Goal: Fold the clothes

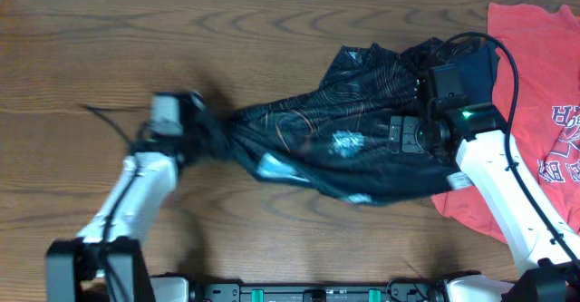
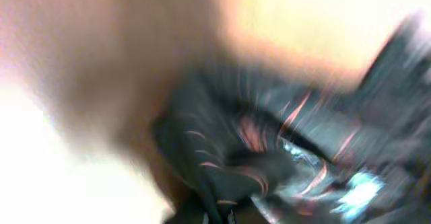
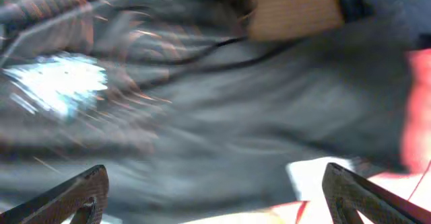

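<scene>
The black jersey [image 1: 344, 139] with thin orange-red lines and a white logo lies stretched in a long bunched band across the middle of the table. My left gripper [image 1: 201, 125] is shut on the jersey's left end; the left wrist view is blurred and shows dark fabric [image 2: 269, 157] pinched at the fingers [image 2: 219, 214]. My right gripper [image 1: 421, 125] is over the jersey's right part. In the right wrist view its fingers [image 3: 212, 183] are wide open and empty above the fabric [image 3: 222, 116].
A red T-shirt with lettering [image 1: 535, 84] lies at the right edge, partly under the jersey and my right arm. A navy garment [image 1: 476, 62] lies by the jersey's upper right. Bare wooden table [image 1: 91, 48] lies to the left and rear.
</scene>
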Robot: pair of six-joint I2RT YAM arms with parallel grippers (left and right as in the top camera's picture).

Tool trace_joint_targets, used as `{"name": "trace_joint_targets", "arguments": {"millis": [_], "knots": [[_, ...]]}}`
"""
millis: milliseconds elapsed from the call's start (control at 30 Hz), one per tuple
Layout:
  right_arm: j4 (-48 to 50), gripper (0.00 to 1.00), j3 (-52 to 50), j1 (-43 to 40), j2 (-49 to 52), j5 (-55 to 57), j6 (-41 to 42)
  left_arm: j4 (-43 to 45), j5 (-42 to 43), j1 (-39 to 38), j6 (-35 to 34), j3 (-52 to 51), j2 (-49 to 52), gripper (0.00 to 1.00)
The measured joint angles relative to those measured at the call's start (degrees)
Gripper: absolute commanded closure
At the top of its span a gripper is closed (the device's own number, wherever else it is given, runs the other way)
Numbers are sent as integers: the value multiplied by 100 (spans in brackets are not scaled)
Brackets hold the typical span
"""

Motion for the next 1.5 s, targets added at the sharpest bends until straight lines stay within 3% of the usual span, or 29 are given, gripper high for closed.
{"name": "trace_joint_targets", "arguments": {"millis": [100, 167, 200, 233, 333, 533, 700, 867, 1067, 1167, 1333, 1500], "knots": [[0, 1, 0, 0, 0, -4, -2, 9, -59, 695, 94, 675, -122, 92], [0, 1, 0, 0, 0, -7, 0, 26, -109, 1062, 157, 957, -170, 45], [2, 1, 0, 0, 0, -7, 0, 7, -133, 1209, 144, 1036, -188, 14], [2, 1, 0, 0, 0, -7, 0, -61, -144, 1318, 142, 1082, -201, 2], [2, 1, 0, 0, 0, -7, 0, -767, -138, 1453, 138, 1115, -210, 2], [46, 1, 2, 0, 0, -9, 0, -3023, -114, 1078, 140, 1067, -203, 2], [59, 1, 0, 0, 0, -9, -2, -3486, -70, 363, 59, 820, -203, 2], [50, 1, 0, 0, 0, -11, 0, -2745, -31, -470, -599, 26, -201, 2], [48, 1, 0, 0, 0, -11, 0, -1161, -37, -1486, -1576, -911, -184, 2], [44, 1, 0, 0, 0, -11, -2, -310, -63, -1961, -1915, -1204, -85, 2], [42, 1, 0, 0, 0, -11, 0, 341, -385, -2498, -2321, -1209, 120, 1], [46, 1, 0, 0, 0, -11, 0, 1008, -638, -2640, -2588, -1110, 514, 37]]}}
